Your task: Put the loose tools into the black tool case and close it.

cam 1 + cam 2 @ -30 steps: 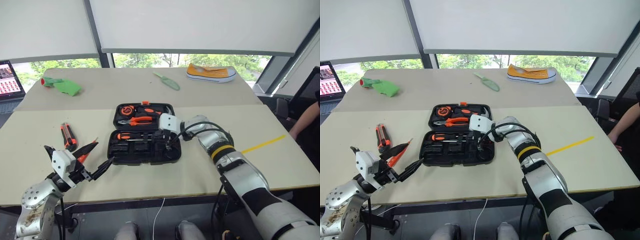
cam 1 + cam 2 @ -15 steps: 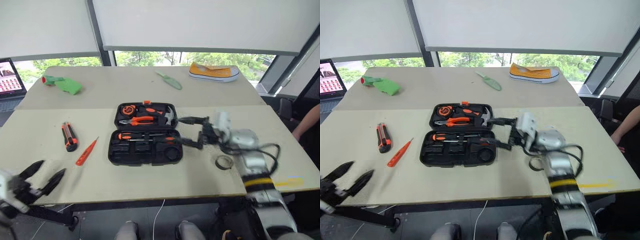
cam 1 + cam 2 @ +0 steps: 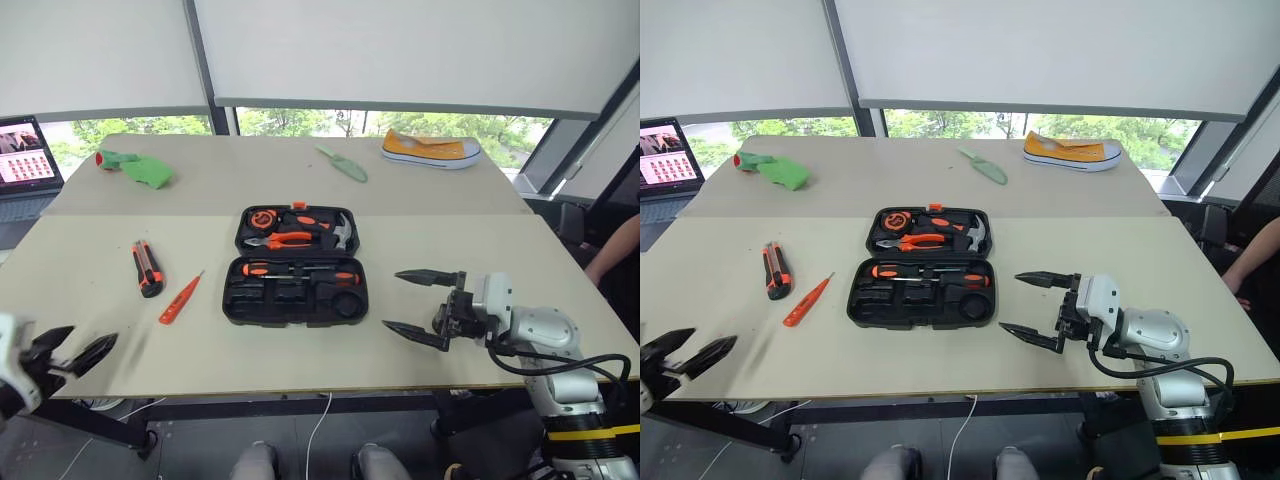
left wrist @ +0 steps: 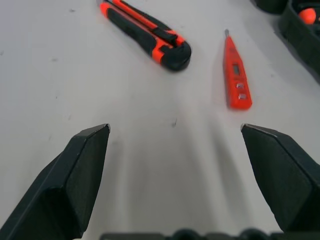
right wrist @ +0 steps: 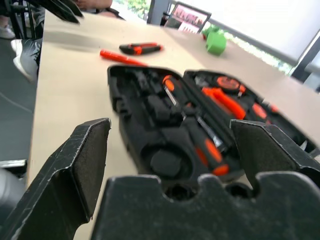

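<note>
Both sets of jaws stood wide and empty; the slim screwdriver (image 4: 236, 75) lay ahead of the left gripper (image 3: 62, 352), best pinched mid-shaft.

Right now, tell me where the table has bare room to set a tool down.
Bare patches: the near edge in front of the black tool case; between the case and the right pincer; the far half between the green trowel and the case. Crowded: left of the case, where the utility knife and slim orange screwdriver lie.
</note>
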`<control>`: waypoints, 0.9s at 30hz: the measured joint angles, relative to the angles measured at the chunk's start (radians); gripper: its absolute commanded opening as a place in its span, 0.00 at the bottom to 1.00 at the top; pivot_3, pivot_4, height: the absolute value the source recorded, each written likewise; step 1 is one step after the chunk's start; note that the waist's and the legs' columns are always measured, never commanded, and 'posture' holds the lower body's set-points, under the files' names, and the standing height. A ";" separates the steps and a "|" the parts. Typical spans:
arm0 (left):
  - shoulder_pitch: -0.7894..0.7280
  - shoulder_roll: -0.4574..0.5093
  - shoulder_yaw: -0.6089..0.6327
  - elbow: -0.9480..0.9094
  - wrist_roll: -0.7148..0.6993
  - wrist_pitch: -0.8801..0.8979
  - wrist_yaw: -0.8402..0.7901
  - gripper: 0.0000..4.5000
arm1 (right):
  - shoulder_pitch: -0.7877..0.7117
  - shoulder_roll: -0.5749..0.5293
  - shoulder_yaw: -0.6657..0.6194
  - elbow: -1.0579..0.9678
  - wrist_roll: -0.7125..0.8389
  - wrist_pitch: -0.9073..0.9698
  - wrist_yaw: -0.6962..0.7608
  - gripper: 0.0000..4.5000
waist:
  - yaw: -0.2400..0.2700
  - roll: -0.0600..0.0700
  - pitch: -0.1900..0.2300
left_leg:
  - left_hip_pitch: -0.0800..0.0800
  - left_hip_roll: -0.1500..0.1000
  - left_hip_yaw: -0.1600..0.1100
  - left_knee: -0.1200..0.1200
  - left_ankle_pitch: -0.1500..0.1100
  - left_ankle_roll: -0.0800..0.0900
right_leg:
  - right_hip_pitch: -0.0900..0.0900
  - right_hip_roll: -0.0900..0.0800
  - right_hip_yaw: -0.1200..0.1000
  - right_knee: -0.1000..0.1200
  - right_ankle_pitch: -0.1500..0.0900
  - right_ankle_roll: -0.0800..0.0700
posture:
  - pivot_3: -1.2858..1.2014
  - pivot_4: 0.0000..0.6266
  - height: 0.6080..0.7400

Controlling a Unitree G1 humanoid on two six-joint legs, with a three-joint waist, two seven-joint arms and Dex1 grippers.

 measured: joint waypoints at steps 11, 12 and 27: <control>-0.304 -0.005 -0.287 0.062 0.103 0.172 0.072 0.89 | -0.071 0.026 0.043 -0.009 0.000 0.025 -0.026 1.00 | 0.003 -0.003 -0.001 | -0.002 0.000 -0.001 -0.002 0.004 0.006 | 0.001 0.002 0.002 0.001 0.003 0.001 | 0.52 0.24 1.00; -0.335 -0.013 -0.308 0.084 0.121 0.166 0.074 0.83 | -0.074 0.030 0.048 -0.008 0.000 0.025 -0.028 1.00 | 0.008 -0.003 -0.001 | -0.002 0.000 -0.001 -0.001 0.004 0.006 | 0.001 0.002 0.002 0.001 0.003 0.001 | 0.52 0.24 1.00; -0.391 0.003 -0.333 0.157 0.142 -0.038 -0.200 0.10 | -0.051 -0.015 0.044 -0.028 0.002 0.047 -0.026 1.00 | 0.021 -0.004 0.000 | -0.005 -0.001 -0.001 0.001 0.004 0.006 | 0.000 0.002 0.002 0.001 0.004 0.002 | 0.52 0.24 1.00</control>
